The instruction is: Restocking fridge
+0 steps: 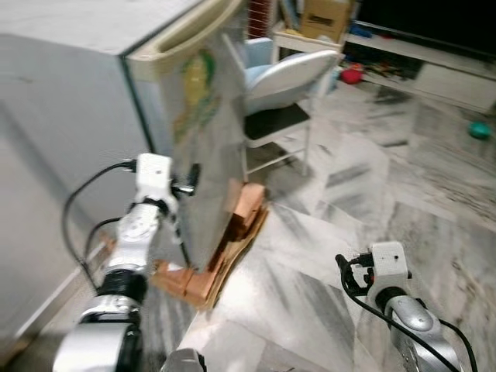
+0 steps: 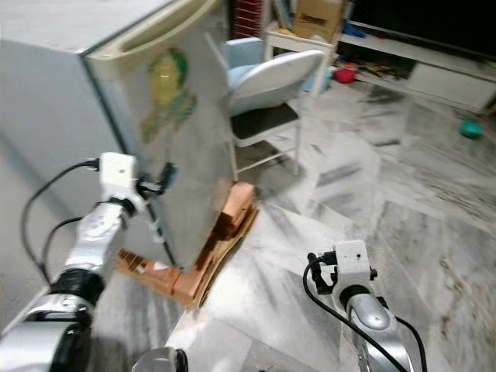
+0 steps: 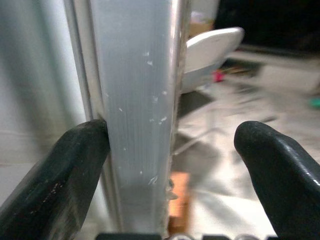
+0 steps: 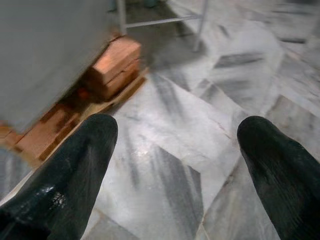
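Note:
A small silver fridge (image 1: pixel 77 116) stands on wooden blocks, its door (image 1: pixel 208 147) bearing a yellow and green sticker. My left gripper (image 1: pixel 186 180) is open at the door's side edge, at mid height. In the left wrist view the brushed metal door edge (image 3: pixel 140 100) stands between the fingers: one finger (image 3: pixel 75 165) touches it at the seam with the fridge body, the other is well apart. My right gripper (image 4: pixel 175 145) hangs open and low over the marble floor (image 4: pixel 170 115), holding nothing.
Orange-brown wooden blocks (image 1: pixel 244 209) and cardboard stick out from under the fridge. A white chair (image 1: pixel 283 85) stands right behind it. Farther back are a cardboard box (image 1: pixel 325 15), a low white shelf (image 1: pixel 434 66), a red ball (image 1: pixel 353 75) and a teal ball (image 1: pixel 479 130).

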